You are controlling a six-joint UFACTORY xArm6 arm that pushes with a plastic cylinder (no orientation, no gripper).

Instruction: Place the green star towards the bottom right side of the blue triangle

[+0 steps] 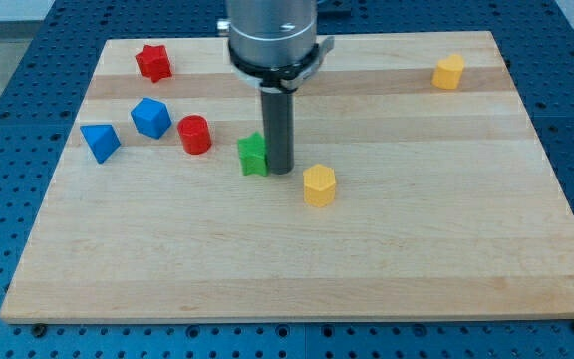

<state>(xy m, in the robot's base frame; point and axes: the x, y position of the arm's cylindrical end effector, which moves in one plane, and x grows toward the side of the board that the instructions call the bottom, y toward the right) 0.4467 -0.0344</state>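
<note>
yellow hexagon block [319, 185] nearest the view's bottom, just right and below my tip [280, 170]. tip on the counter [297, 269], touching the green star's [253, 155] right side. end effector is a bare rod, no jaws, grips nothing. blue triangle [100, 142] far left of tip; red cylinder [194, 134] and blue cube [150, 117] left. red star [153, 62] upper left, yellow block [448, 72] far upper right.

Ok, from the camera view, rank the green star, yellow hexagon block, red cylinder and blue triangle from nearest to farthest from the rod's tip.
From my tip:
1. Green star block, right against the tip on the view's left.
2. Yellow hexagon block, just to the view's lower right.
3. Red cylinder block, further to the view's left.
4. Blue triangle block, far left, near the wooden board's edge.
</note>
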